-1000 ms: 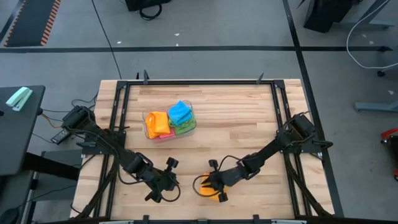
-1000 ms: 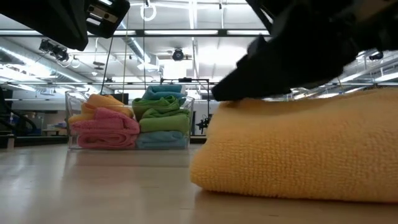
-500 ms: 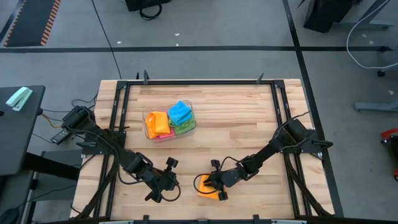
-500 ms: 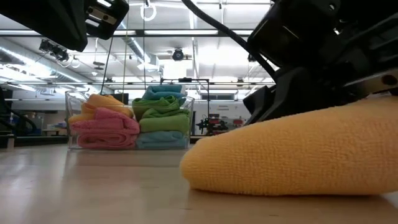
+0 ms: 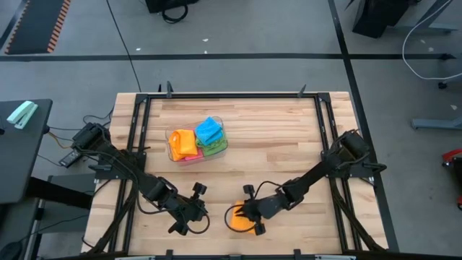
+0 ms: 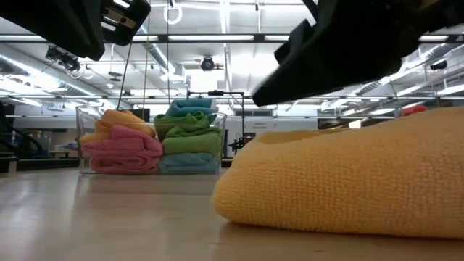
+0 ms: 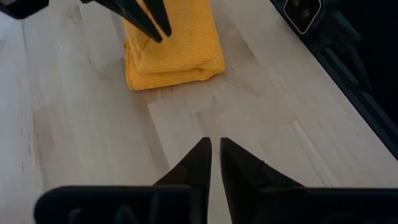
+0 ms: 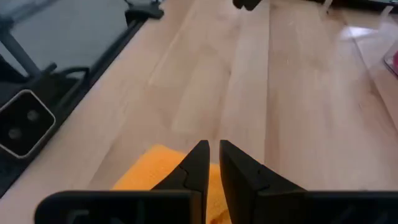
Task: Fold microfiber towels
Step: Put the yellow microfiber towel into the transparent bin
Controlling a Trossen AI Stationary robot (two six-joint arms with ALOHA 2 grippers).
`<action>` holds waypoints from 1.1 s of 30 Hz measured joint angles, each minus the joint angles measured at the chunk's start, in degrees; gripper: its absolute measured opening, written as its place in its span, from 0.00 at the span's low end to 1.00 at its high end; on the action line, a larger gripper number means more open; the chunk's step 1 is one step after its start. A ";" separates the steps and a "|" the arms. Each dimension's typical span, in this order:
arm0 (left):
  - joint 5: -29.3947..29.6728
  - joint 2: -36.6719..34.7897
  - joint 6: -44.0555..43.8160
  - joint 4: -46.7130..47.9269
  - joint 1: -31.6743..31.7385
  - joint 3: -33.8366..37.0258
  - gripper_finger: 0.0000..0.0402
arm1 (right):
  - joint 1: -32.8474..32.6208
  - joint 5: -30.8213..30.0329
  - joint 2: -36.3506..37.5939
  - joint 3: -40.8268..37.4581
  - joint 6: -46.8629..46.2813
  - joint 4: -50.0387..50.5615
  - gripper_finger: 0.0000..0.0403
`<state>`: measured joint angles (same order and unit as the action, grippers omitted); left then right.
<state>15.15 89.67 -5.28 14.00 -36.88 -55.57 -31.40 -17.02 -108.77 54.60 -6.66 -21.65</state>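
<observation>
High view: the folded orange towel [image 5: 240, 220] lies near the worktop's [image 5: 274, 137] front edge, the right pincer [image 5: 247, 215] over it, probably patting the fold flat.

Low view: stored towels fill the clear tub [image 6: 148, 141] farther back.

Wrist views: the left pincer [image 7: 215, 155], pressed together, waits beside; the right is likewise empty.

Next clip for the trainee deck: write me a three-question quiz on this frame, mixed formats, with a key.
1. True or false: the orange towel lies folded on the table, outside the clear tub.
2. Multiple choice: which hand is over the orange towel? A) left hand B) right hand C) neither
3. Fill in: the left hand has its fingers nearly ____ and nothing between them.

Key: 1 true. 2 B, the right hand. 3 shut.
</observation>
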 joint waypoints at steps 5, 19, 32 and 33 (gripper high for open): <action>-0.01 0.00 0.56 -0.02 0.04 0.00 0.11 | -0.86 0.23 -0.10 7.85 -4.39 21.16 0.12; 0.00 0.00 0.55 -0.13 0.17 0.00 0.11 | 3.07 9.55 -0.11 15.95 -18.14 38.64 0.61; 0.00 0.00 0.55 0.31 0.15 0.00 0.12 | 8.34 24.23 -3.47 15.91 -22.27 42.28 0.74; 0.00 0.00 0.55 0.51 0.17 0.00 0.11 | 8.33 24.94 -4.51 15.87 -22.50 42.28 0.74</action>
<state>15.16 89.67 -4.73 14.51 -36.71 -55.57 -23.07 7.93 -113.28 70.46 -29.15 20.63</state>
